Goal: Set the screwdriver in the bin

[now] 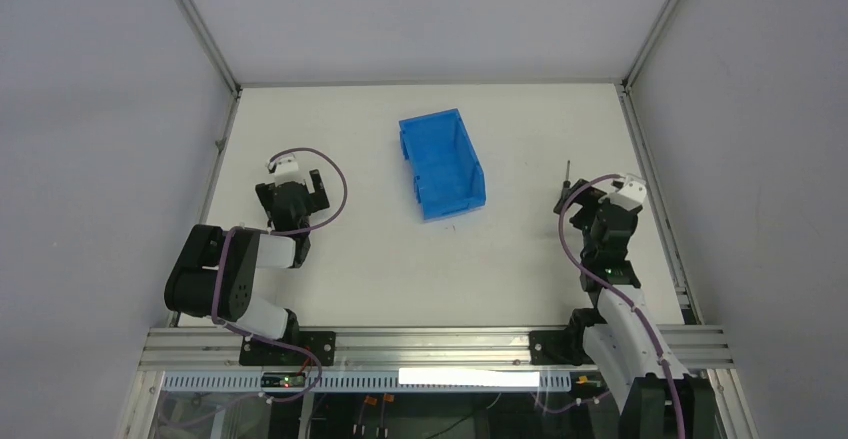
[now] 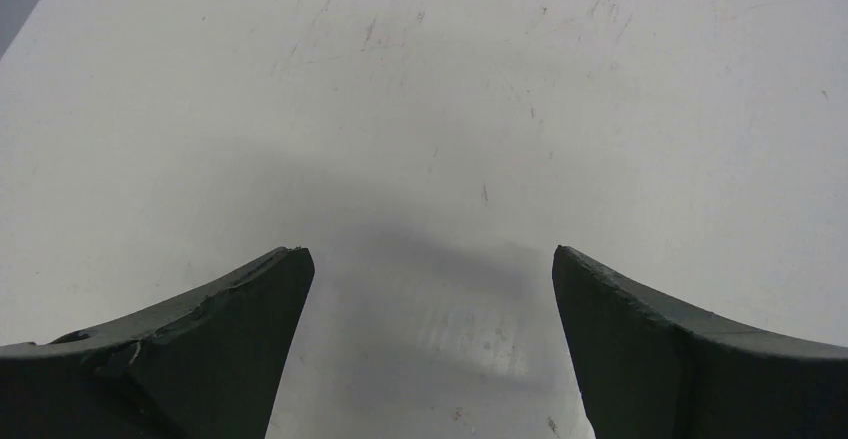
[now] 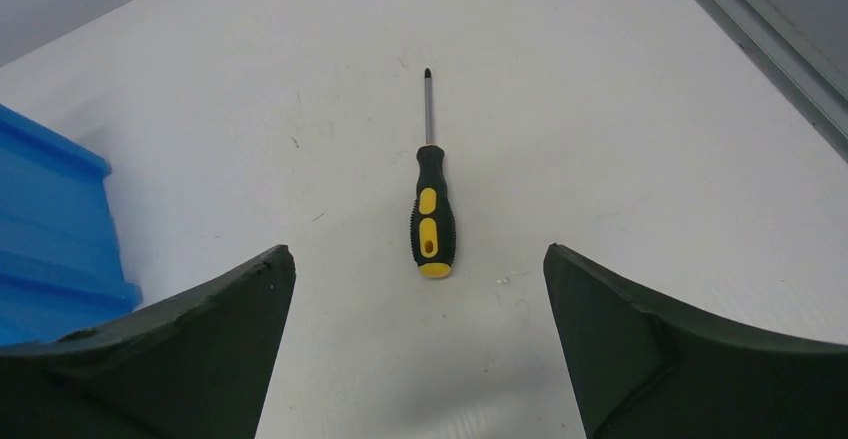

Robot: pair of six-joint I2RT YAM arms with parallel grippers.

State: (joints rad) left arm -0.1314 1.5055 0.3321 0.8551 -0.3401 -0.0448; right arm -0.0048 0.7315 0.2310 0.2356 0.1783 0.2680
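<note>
White tabletop (image 1: pixel 350 259) fills the overhead view, closed in by grey panels. The bin (image 1: pixel 443 162) stands just above the middle of the frame, slightly skewed, and nothing can be seen inside it. The screwdriver (image 1: pixel 566 172) lies to the right of the bin and well apart from it. Only its thin shaft shows, poking out above the right gripper (image 1: pixel 583 199), which hangs over the handle. The left gripper (image 1: pixel 293 189) sits left of centre, also well apart from the bin.

In the left wrist view, two dark fingers (image 2: pixel 200 349) stand in the lower corners, spread wide. Between them is only scuffed white table and a soft shadow; this gripper grasps nothing.

In the right wrist view, the fingers (image 3: pixel 190 349) are likewise spread wide with nothing between them. The screwdriver lies flat on the table at the centre of the frame, above the gap between the fingers and touching neither. Its tip points to the top of the frame and the yellow butt of its handle faces the gripper. A blue corner of the bin shows at the left edge, and an aluminium rail (image 3: pixel 770 39) crosses the upper right corner.
</note>
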